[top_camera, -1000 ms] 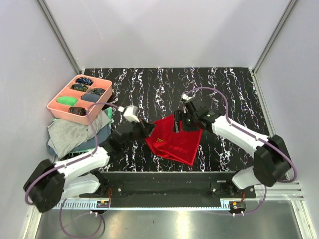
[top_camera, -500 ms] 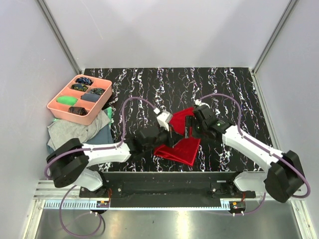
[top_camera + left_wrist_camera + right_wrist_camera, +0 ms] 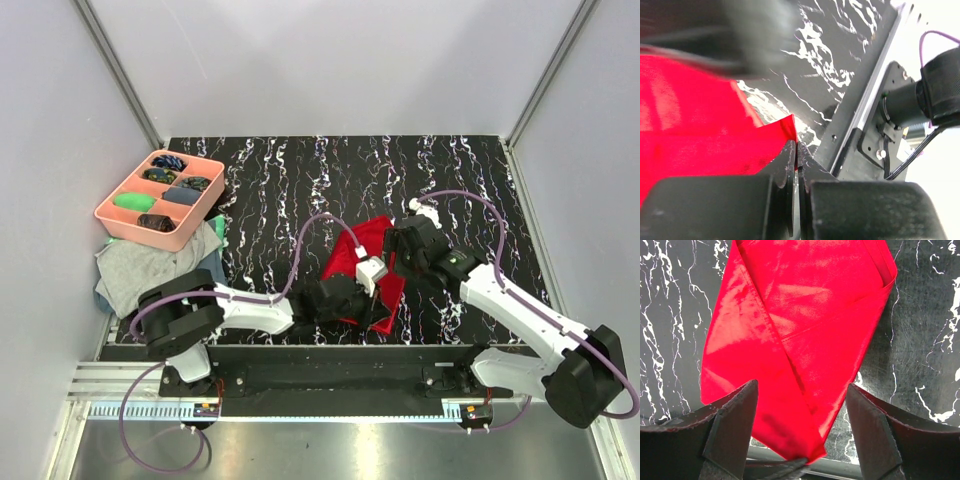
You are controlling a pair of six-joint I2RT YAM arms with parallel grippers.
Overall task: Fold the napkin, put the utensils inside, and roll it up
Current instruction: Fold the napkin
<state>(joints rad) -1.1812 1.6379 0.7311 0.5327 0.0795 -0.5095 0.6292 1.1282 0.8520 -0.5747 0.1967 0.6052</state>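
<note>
The red napkin (image 3: 371,238) lies folded on the black marbled table, near the front edge. In the right wrist view it is a folded strip (image 3: 790,330) narrowing to a point at the near end. My left gripper (image 3: 382,316) is shut on that near corner of the napkin (image 3: 700,145), low over the table's front edge. My right gripper (image 3: 393,262) is open and hovers above the napkin; its fingers (image 3: 735,415) straddle the cloth and hold nothing. The utensils are out of view.
A pink compartment tray (image 3: 112,213) with small items stands at the far left. A pile of grey, green and blue cloths (image 3: 140,272) lies in front of it. The table's front rail (image 3: 300,352) and the right arm's base (image 3: 920,100) are close to the left gripper.
My left gripper has swept right along the front, carrying the napkin's left corner over the cloth. The right gripper has drawn back a little to the right and stands open.
</note>
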